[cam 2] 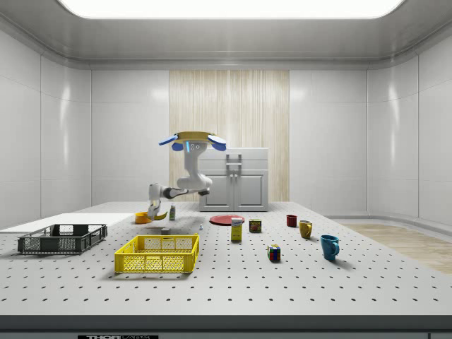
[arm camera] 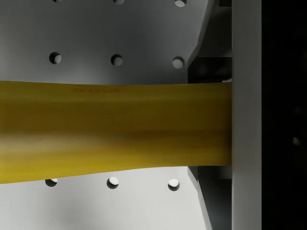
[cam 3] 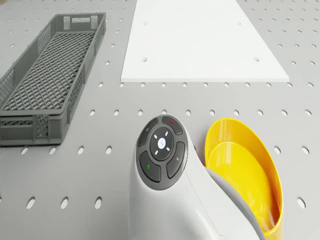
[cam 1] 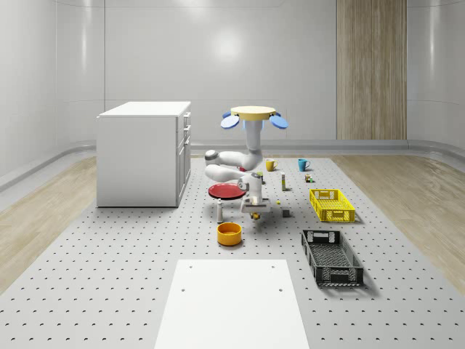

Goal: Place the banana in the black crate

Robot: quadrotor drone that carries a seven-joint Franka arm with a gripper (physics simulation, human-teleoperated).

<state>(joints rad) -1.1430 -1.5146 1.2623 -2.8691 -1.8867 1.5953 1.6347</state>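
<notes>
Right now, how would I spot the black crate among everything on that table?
Start at the white slab at the table's near edge in the whole-scene view. Just to its right on the pegboard lies the black crate. The yellow crate behind it has the same shape; this one is dark mesh.

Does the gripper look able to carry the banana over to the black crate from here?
Probably yes: the gripper is shut on the banana above the table, the drone hovers, and the black crate sits open-topped with bare table between.

Drone (cam 1: 253, 114) hovers over the table (cam 1: 131, 291); crate (cam 1: 332, 257) lies at whole-scene view's right.
</notes>
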